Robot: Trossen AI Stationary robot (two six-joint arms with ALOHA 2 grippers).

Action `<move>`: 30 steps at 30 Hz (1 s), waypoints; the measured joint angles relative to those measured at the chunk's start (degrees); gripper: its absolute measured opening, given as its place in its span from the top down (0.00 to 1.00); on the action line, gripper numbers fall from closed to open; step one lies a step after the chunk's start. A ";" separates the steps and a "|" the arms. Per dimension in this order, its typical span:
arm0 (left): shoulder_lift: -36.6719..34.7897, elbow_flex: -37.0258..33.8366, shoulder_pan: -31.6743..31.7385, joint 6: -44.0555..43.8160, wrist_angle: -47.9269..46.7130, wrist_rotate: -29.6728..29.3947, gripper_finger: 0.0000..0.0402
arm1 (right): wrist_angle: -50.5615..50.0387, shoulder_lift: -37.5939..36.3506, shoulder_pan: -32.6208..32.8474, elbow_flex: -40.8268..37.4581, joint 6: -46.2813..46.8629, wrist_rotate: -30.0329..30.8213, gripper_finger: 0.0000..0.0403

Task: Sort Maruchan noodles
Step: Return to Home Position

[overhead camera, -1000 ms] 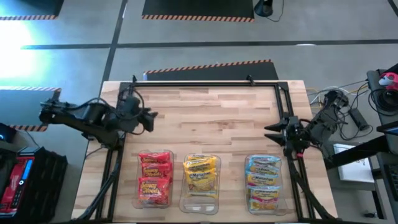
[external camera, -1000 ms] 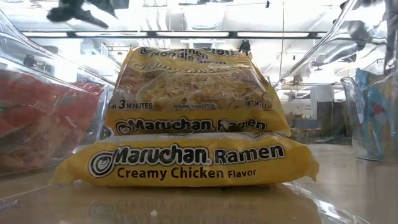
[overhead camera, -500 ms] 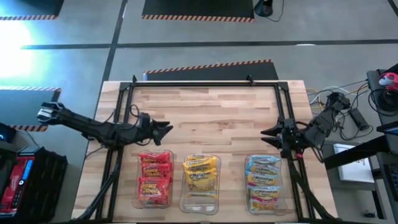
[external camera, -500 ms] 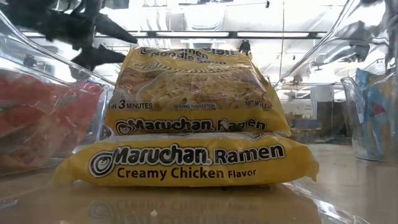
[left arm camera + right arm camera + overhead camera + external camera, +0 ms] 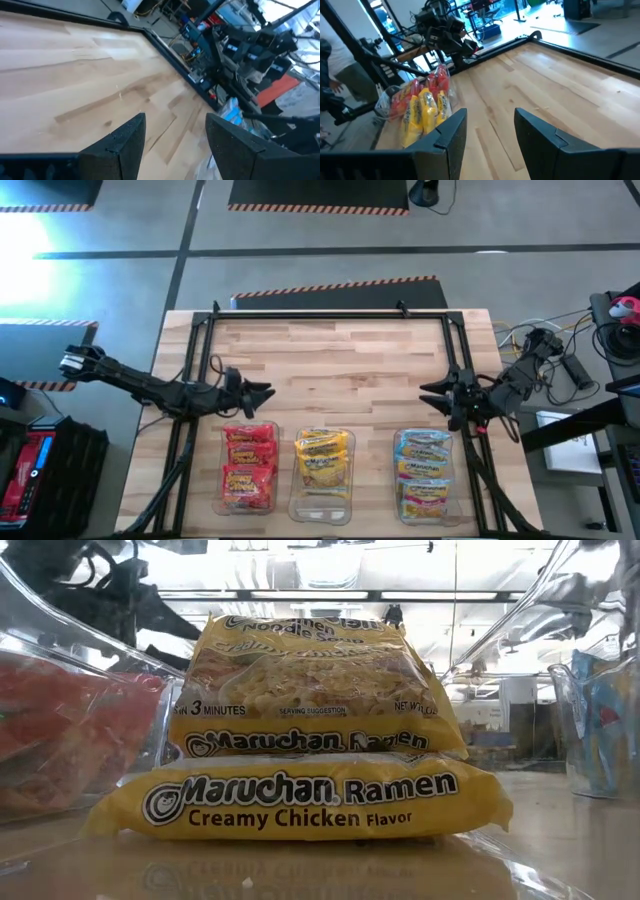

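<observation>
Glossy plastic packets (image 5: 300, 795); clear plastic bins (image 5: 322, 510); matt wood table (image 5: 340, 360).

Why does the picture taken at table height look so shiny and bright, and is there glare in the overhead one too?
Low view: ceiling lights burn white behind the glossy yellow ramen packets, which mirror in the shiny surface beneath; a clear plastic bin wall warps the red packets. High view: yes, a glare patch on the grey floor, upper left.
</observation>
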 joint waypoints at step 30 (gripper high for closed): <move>1.51 -8.48 0.02 -3.82 -10.47 2.77 0.53 | 0.03 0.09 0.00 0.00 -0.58 -0.34 0.64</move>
